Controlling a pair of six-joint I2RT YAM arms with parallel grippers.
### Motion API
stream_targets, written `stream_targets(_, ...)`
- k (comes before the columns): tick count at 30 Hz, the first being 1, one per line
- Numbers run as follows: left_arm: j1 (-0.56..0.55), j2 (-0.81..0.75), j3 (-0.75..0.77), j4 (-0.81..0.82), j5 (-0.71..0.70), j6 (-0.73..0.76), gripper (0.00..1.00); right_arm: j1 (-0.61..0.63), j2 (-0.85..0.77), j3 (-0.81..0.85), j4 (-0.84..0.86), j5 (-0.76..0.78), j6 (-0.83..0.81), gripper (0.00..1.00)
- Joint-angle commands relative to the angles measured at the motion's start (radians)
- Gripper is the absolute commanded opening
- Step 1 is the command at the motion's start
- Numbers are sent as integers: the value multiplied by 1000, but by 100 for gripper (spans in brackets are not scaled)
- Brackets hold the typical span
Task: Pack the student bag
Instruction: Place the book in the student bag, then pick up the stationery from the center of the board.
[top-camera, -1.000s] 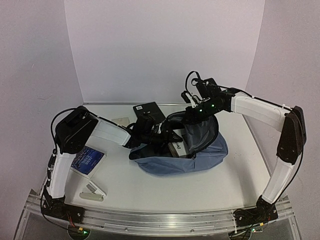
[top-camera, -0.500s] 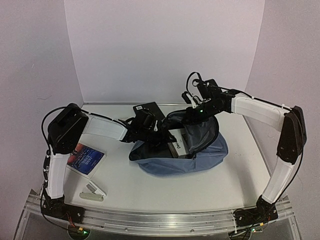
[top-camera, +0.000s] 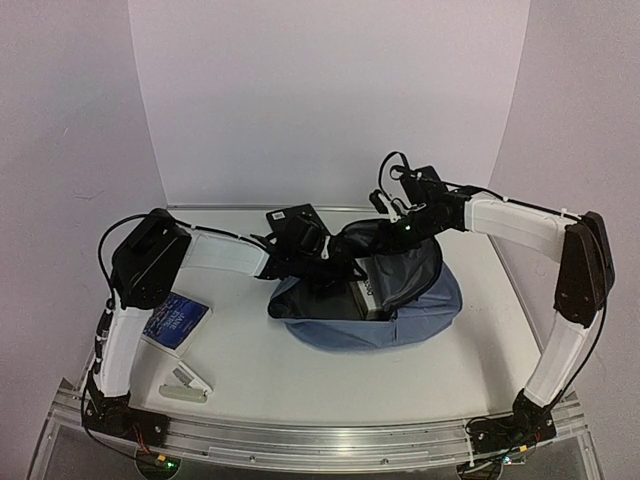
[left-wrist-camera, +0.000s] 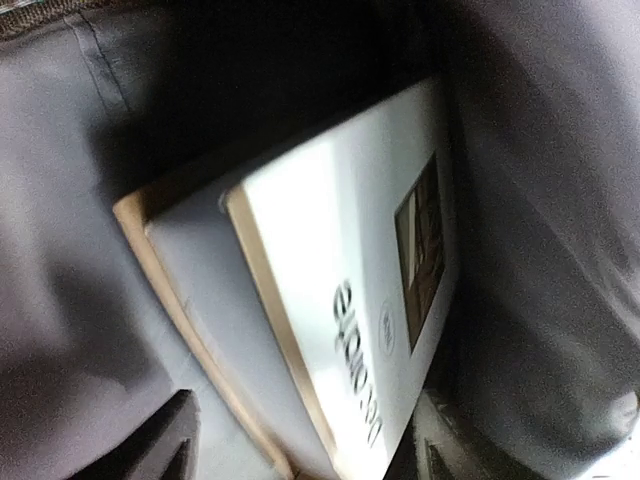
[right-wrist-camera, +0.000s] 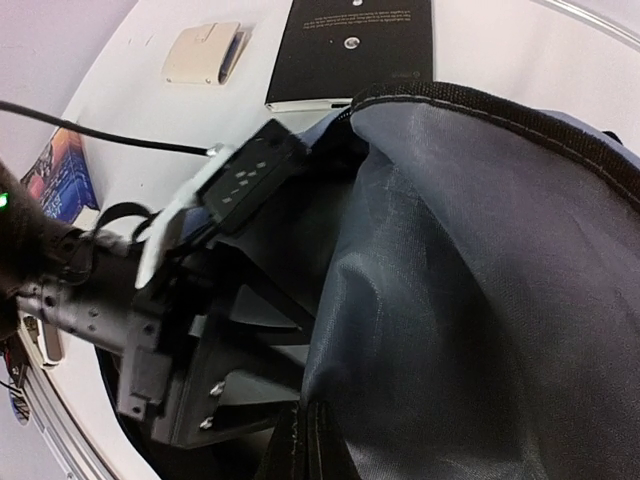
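The student bag (top-camera: 400, 322), blue-grey with dark grey lining, lies in the middle of the table, its mouth facing left. My right gripper (top-camera: 402, 230) is shut on the bag's upper rim and holds it up; the lining and a black seam fill the right half of the right wrist view (right-wrist-camera: 470, 300). My left gripper (top-camera: 335, 262) reaches into the mouth. In the left wrist view its fingers (left-wrist-camera: 165, 445) stand wide apart at the near end of a white book (left-wrist-camera: 340, 270) with a tan edge, which lies inside the bag. The book also shows from above (top-camera: 362, 296).
A black flat book (top-camera: 296, 219) lies behind the bag, also in the right wrist view (right-wrist-camera: 352, 50), next to a small beige case (right-wrist-camera: 205, 52). A blue-covered book (top-camera: 172, 320) lies at the left. A small white object (top-camera: 188, 385) lies near the front left edge.
My left gripper is still in the bag's mouth. The bag and the white book have shifted a little to the right, and the right gripper still holds the rim.
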Motion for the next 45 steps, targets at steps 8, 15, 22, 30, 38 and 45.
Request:
stream_targets(8,-4,-394,-104,-253,-185,208,100,-111,-44,-143,35,-4,-62,0)
stream_targets(15,71,-537,-241,-355,-276,210,100,-163,-69,-202,36,-13,-97,0)
stream_targets(22,187,-645,-409,-389,-341,181,100,-169,-59,-216,33,-21,-107,24)
stream_targets(30,188,-722,-467,-681,-535,192,100,-169,-91,-202,22,-109,-100,70)
stream_targets(38,183,-761,-539,-955,-606,174,100,-168,-118,-186,4,-236,-107,93)
stream_targets(45,123,-655,-494,-1149,-698,133,92,-164,-128,-169,-18,-349,-106,94)
